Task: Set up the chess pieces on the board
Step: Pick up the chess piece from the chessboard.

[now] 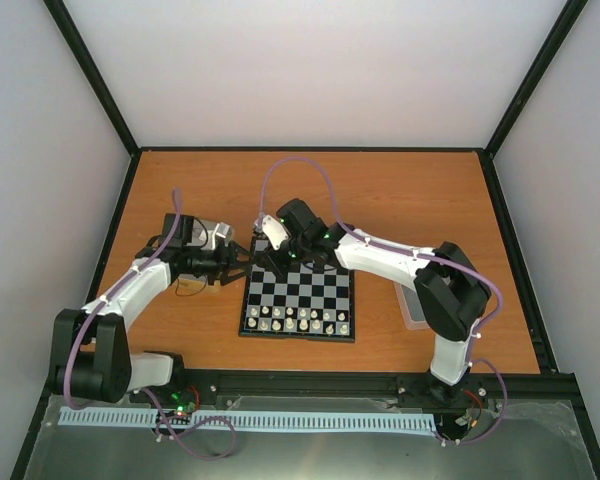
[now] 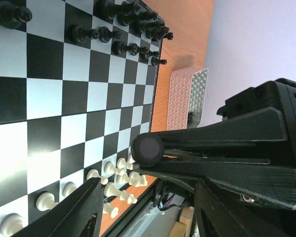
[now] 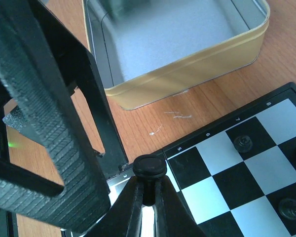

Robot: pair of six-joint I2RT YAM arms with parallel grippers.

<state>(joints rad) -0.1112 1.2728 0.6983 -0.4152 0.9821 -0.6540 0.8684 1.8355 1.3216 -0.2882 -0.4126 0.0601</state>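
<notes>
Black piece (image 3: 149, 167): tiny, light, stiff, judged slick; is pinched just below its round head.
Right jaws: closed on it, at the board (image 3: 209, 148) corner.
Left jaws: parted, empty.

left arm (image 1: 140, 282) / right arm (image 1: 380, 258): white shells, black joints | cables (image 1: 300, 163): lilac | fingers (image 3: 44, 113): black, ribbed | wrist LED (image 3: 10, 144): green

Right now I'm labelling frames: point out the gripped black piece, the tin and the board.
black piece (image 3: 149, 167): right wrist view, its round top.
tin (image 3: 197, 66): right wrist view, its gold front wall.
board (image 1: 300, 290): top view, bare middle squares.
</notes>
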